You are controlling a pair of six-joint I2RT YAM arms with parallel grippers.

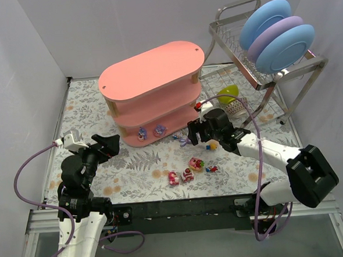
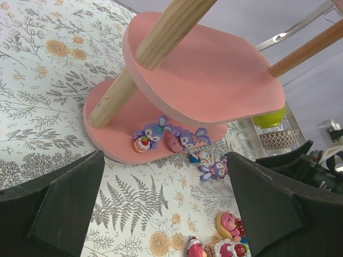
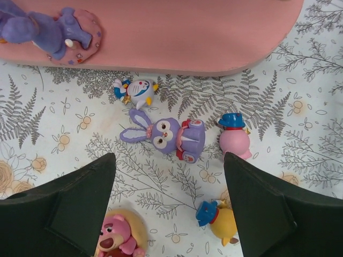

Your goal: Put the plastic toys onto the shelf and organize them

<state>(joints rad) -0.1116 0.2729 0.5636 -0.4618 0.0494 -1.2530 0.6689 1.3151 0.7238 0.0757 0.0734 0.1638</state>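
The salmon-pink shelf point(image 1: 151, 77) stands at the table's middle back. Two purple toys point(image 1: 142, 132) point(image 1: 159, 129) lie on its bottom tier, also in the left wrist view point(image 2: 147, 136). My right gripper point(image 1: 196, 133) hovers open and empty over loose toys in front of the shelf: a purple bunny point(image 3: 169, 134), a blue-white figure point(image 3: 136, 89), a pink one with a blue hat point(image 3: 234, 137), a yellow one with a blue hat point(image 3: 220, 218) and a pink bear point(image 3: 115, 235). More pink toys point(image 1: 188, 174) lie nearer. My left gripper point(image 1: 108, 145) is open and empty, left of the shelf.
A wire dish rack point(image 1: 255, 65) with blue and purple plates point(image 1: 276, 34) stands at the back right. A green bowl point(image 1: 228, 92) and a patterned bowl point(image 1: 237, 107) sit under it beside the shelf's right end. White walls close in on both sides.
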